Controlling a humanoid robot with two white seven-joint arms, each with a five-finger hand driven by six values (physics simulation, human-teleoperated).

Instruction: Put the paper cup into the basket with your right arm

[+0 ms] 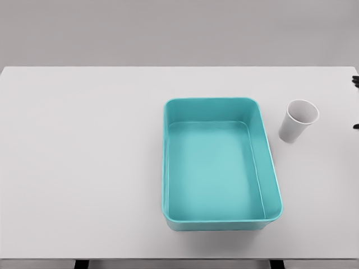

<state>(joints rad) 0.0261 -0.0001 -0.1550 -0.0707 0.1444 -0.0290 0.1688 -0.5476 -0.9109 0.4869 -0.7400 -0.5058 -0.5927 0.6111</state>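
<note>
- head view: white table (84, 168) fills most of the frame.
- teal basket (269, 162) right of centre, nothing in it.
- paper cup (298, 120) upright at right, just beside the basket's upper right corner, apart from it.
- dark fingertips (355, 80) at right edge; cannot tell the hand's state.

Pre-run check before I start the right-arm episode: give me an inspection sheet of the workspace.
Surface: white table, flat, evenly lit.
Job's things: paper cup upright, open end up, standing on the table right of the basket, apart from it. Teal basket right of the table's middle, nothing inside.
Clutter: nothing seen.
Hands: two small dark bits at the right edge, too little to identify; no hand clearly in view.
Cables: nothing seen.
Surroundings: plain grey backdrop; dark supports show under the table's near edge.
</note>
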